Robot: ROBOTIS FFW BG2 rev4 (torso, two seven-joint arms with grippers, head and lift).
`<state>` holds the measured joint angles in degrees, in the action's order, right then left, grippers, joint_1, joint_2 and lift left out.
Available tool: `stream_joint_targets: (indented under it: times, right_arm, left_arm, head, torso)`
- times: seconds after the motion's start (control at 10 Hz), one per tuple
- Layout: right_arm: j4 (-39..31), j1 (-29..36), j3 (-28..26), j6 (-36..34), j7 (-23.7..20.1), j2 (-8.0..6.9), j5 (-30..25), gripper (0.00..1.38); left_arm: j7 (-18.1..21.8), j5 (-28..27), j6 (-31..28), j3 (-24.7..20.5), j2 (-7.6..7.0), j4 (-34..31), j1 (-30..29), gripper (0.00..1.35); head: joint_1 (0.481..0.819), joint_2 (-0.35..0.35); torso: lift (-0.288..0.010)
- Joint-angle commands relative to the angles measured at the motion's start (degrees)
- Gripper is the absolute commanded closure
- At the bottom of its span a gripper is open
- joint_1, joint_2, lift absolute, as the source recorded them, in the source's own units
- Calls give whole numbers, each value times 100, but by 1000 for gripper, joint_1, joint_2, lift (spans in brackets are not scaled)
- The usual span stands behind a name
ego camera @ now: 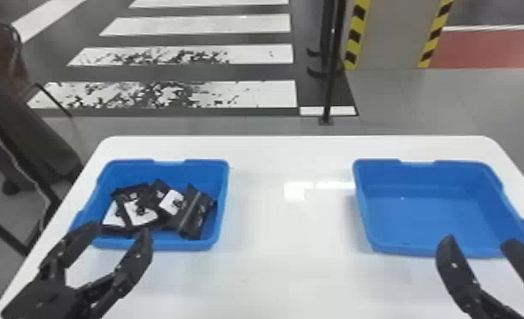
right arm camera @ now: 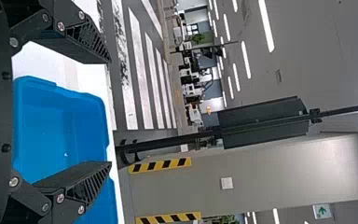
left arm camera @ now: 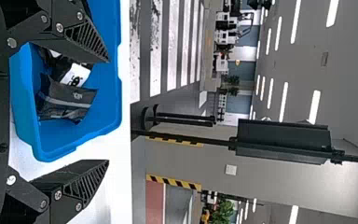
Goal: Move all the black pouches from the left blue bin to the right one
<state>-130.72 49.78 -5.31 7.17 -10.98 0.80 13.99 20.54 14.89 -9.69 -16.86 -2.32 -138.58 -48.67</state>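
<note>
Black pouches (ego camera: 140, 212) piled in the left bin (ego camera: 225, 191), two open claws waiting at the near side

The pouches, several with white labels, overlap in a loose heap; how many there are cannot be told. One with a pale stripe lies tilted at the heap's right side, near the bin wall. The whole transfer appears to lie ahead.

The overlap is the likeliest source of trouble: closing on one pouch could pinch its neighbour too, or drag it up and drop it on the table (ego camera: 291, 271). The packs look soft and slick, so a shallow grip on a corner might slip during the carry across. Fingers lowered too near the wall could catch the rim and shove the bin. The striped pouch, lying toward the edge of the heap, would probably be the easiest first pick.

The left gripper (ego camera: 118, 230) comes in from the bottom left, its tips in line with the bin's near rim. Its two fingers are spread wide with nothing between them, pointing forward more than down, so it would need to tip downward to reach in.

Farther right on the same white table is the right bin (ego camera: 426, 203), the destination. The right gripper (ego camera: 478, 242) is at its near side, also wide apart, holding nothing and aimed forward.
</note>
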Motion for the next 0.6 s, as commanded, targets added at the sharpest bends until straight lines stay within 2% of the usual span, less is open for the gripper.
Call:
stream_joint_targets:
  times: [0.0,0.5]
  right_arm:
    - [15,0,6,0,-1,-1,29,272]
    - [43,14,6,0,-1,-1,109,285]
  left_arm:
    - [-6,8,-85,7,-5,0,16,294]
    - [3,8,-170,-5,-5,0,30,294]
  head:
    - [695,60]
    - [695,57]
  torso:
    - [-140]
    - [-140]
